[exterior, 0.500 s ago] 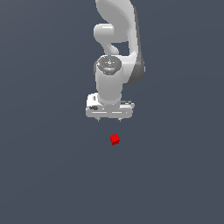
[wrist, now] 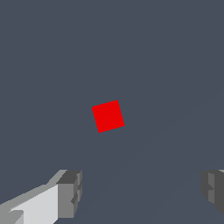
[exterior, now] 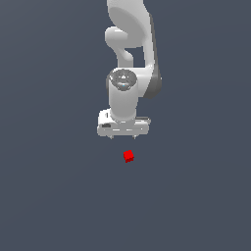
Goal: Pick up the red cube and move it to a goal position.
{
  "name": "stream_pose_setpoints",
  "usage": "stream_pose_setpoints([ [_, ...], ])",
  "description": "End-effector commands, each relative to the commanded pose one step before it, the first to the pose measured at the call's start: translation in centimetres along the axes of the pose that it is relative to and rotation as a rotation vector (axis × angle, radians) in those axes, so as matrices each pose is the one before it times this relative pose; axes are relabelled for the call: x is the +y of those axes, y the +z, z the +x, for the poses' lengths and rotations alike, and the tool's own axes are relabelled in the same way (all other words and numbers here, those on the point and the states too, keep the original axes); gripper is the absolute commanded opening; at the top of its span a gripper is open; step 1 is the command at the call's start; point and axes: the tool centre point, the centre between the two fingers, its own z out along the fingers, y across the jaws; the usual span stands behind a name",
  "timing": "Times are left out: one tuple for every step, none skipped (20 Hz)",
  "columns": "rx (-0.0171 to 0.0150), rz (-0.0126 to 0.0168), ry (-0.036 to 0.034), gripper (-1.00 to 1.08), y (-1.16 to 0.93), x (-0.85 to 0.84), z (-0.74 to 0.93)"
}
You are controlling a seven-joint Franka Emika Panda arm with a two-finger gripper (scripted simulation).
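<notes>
Exterior view showed the white arm (exterior: 128,59) reaching down from the upper part of the picture, with the tool (exterior: 123,136) hanging at its lower end above a plain dark grey desk (exterior: 49,196). The tool's two short fingers pointed downward under the pale cross-body, and they stood spread apart with nothing between them, so the tool was released and empty.

The red cube (exterior: 128,156) lay on the desk just below the tool in that picture, very slightly toward the exterior view's right of the point midway between the fingers. A clear strip of grey desk separated the cube from the fingertips; they were near each other but not touching. How high the tool hung above the desk could not be told from this view.

Wrist view confirmed the spread. One finger (wrist: 70,192) and the other finger (wrist: 214,190) sat at opposite sides of the picture with bare desk between them. The red cube (wrist: 108,116) appeared as a small flat square, turned a little out of line with the fingers, lying ahead of the gap between them rather than inside it. The cube was much narrower than the opening.
</notes>
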Motion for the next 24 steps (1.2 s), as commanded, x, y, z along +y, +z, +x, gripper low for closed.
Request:
stream_pose_setpoints([
  [0.00234, 0.00186, -0.02552, 1.00, 1.203, -0.194, 0.339],
  [0.00168, 0.00089, -0.01283, 1.00, 0.580, -0.093, 0.189],
  [0.00182, 0.00096, -0.01392, 1.00, 0.629, -0.101, 0.206],
  [0.00196, 0.00102, -0.01500, 1.00, 0.677, -0.110, 0.223],
  [0.00209, 0.00108, -0.01603, 1.00, 0.723, -0.118, 0.240],
  [0.00222, 0.00113, -0.01706, 1.00, 0.767, -0.126, 0.258],
  [0.00234, 0.00118, -0.01804, 1.00, 0.811, -0.134, 0.274],
  [0.00237, 0.00119, -0.01825, 1.00, 0.820, -0.136, 0.279],
  [0.00221, 0.00109, -0.01700, 1.00, 0.763, -0.127, 0.261],
  [0.00203, 0.00096, -0.01575, 1.00, 0.704, -0.117, 0.245],
  [0.00184, 0.00082, -0.01451, 1.00, 0.645, -0.107, 0.230],
  [0.00166, 0.00070, -0.01330, 1.00, 0.588, -0.098, 0.215],
  [0.00150, 0.00059, -0.01215, 1.00, 0.535, -0.088, 0.199],
  [0.00135, 0.00052, -0.01104, 1.00, 0.485, -0.080, 0.182],
  [0.00121, 0.00046, -0.00992, 1.00, 0.435, -0.072, 0.164],
  [0.00107, 0.00039, -0.00880, 1.00, 0.386, -0.063, 0.146],
  [0.00093, 0.00033, -0.00772, 1.00, 0.336, -0.057, 0.129],
  [0.00079, 0.00027, -0.00657, 1.00, 0.287, -0.046, 0.111],
  [0.00065, 0.00020, -0.00548, 1.00, 0.237, -0.039, 0.094],
  [0.00050, 0.00014, -0.00434, 1.00, 0.188, -0.028, 0.076],
  [0.00036, 0.00007, -0.00329, 1.00, 0.138, -0.023, 0.060],
  [0.00021, 0.00000, -0.00217, 1.00, 0.089, -0.013, 0.043],
  [0.00007, -0.00007, -0.00119, 1.00, 0.038, -0.012, 0.029],
  [0.00000, 0.00000, 0.00000, 1.00, -0.013, 0.003, 0.011],
])
